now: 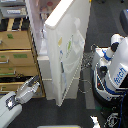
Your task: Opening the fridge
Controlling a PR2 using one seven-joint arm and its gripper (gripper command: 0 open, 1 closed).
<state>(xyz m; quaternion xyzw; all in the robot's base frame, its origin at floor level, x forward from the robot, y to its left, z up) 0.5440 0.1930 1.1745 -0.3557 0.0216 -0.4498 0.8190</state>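
The tall white fridge [44, 70] stands in the middle of the exterior view. Its large upper door [70, 55] is swung wide open toward the camera, and the outer side shows, with a few stickers on it. Part of the interior [41, 11] shows at the top, behind the door. My gripper [33, 83] is at the lower left, on a grey-and-white forearm coming from the bottom left corner. It points up and right toward the fridge's lower part, a short way from the door's bottom edge. It holds nothing that I can see. The fingers are too small to tell whether they are apart.
A tan wooden drawer cabinet [15, 55] stands at the exterior view's left, right beside the fridge. A white-and-blue rounded robot body [114, 67] with cables around its base stands at the exterior view's right, close to the open door. The floor is dark.
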